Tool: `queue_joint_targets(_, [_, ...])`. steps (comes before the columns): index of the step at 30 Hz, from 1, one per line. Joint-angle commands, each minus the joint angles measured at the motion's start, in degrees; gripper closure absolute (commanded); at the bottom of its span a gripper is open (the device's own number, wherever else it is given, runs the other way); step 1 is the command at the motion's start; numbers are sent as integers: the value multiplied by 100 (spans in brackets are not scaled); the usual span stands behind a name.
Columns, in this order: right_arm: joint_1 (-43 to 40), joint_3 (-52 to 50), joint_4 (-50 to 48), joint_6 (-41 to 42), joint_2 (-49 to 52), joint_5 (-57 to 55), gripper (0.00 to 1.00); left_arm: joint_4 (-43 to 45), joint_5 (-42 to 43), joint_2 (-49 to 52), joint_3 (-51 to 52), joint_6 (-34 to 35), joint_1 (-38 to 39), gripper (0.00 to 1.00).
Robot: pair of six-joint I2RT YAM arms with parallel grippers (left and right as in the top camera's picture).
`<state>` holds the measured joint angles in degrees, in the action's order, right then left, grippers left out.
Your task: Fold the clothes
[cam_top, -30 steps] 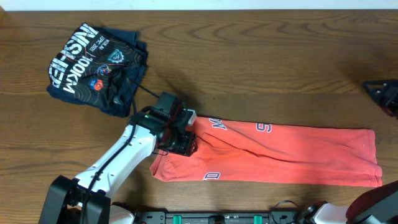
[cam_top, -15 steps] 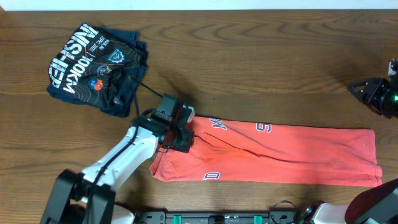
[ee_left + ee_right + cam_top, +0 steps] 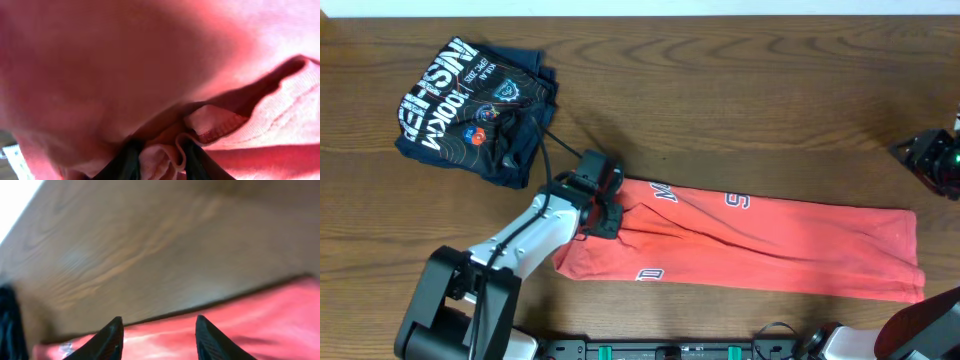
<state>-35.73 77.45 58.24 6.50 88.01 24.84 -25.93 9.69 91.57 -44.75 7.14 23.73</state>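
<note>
The orange-red T-shirt (image 3: pixel 770 245) lies on the near half of the table (image 3: pixel 740 100) as one long, narrow band, with white lettering showing along both long edges. It looks as if its sides are already folded in lengthwise, so the crosswise folds that would shorten it into a compact packet are what remains.

The left end effector (image 3: pixel 603 205) sits at the band's left end. Its wrist view shows it (image 3: pixel 159 160) clenched on a bunched pinch of the red cloth and its hem. The right end effector (image 3: pixel 935 160) hangs off the far right, apart from the garment. Its fingers (image 3: pixel 112 337) are spread, with nothing between them.

The band's near long edge runs close to the front of the table, leaving little room there. Behind it is broad bare wood, which is the better side for swinging cloth over. The navy folded shirt (image 3: pixel 475 105) sits well apart at the far left corner. The right end of the band lies flat and is easy to reach.
</note>
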Motion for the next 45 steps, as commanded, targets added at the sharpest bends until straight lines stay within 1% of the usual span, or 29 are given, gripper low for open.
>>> queue_joint_targets(1, [55, -192, -63, 466, 42, -894, 52, -192, -507, 111, -46, 321, -326, 68])
queue_joint_targets(4, [55, -393, -114, 470, 221, -1058, 51, -378, -527, 111, -46, 396, -555, 67])
queue_joint_targets(6, [55, -570, -162, 621, 393, -1272, 51, -400, -525, 111, -46, 393, -647, 67])
queue_joint_targets(9, [52, -833, -282, 872, 684, -1593, 54, -396, -525, 111, -46, 393, -667, 66])
queue_joint_targets(11, [50, -975, -420, 942, 909, -1606, 57, -404, -525, 111, -46, 393, -667, 63])
queue_joint_targets(12, [50, -1001, -437, 973, 1019, -1624, 60, -420, -527, 111, -46, 391, -667, 63])
queue_joint_targets(16, [37, -1008, -435, 1263, 1419, -2385, 57, -470, -527, 111, -46, 393, -669, 62])
queue_joint_targets(22, [15, -1008, -758, 1084, 1718, -2337, 55, -468, -525, 111, -46, 393, -667, 62])
queue_joint_targets(24, [7, -1005, -979, 776, 1722, -2312, 52, -468, -525, 111, -46, 393, -667, 62])
queue_joint_targets(27, [-31, -1005, -1060, 553, 1722, -2420, 51, -466, -525, 111, -46, 393, -667, 62])
queue_joint_targets(29, [-76, -1008, -1047, 551, 1722, -2308, 55, -466, -525, 111, -46, 393, -667, 62])
queue_joint_targets(31, [-98, -1014, -999, 542, 1722, -2284, 63, -461, -527, 111, -46, 393, -667, 62])
queue_joint_targets(36, [-107, -1106, -938, 546, 1722, -2347, 66, -437, -527, 111, -46, 391, -667, 62])
queue_joint_targets(37, [-114, -1130, -940, 555, 1722, -2422, 66, -437, -527, 111, -46, 391, -669, 62])
queue_joint_targets(39, [-153, -1158, -960, 588, 1722, -2605, 56, -442, -527, 111, -46, 393, -667, 62])
queue_joint_targets(40, [-190, -1161, -979, 588, 1722, -2632, 55, -444, -527, 111, -46, 393, -667, 62])
queue_joint_targets(43, [-295, -1163, -1054, 586, 1722, -2470, 54, -439, -527, 111, -46, 393, -667, 62])
queue_joint_targets(45, [-337, -1169, -1060, 584, 1722, -2304, 57, -439, -527, 111, -46, 393, -667, 62])
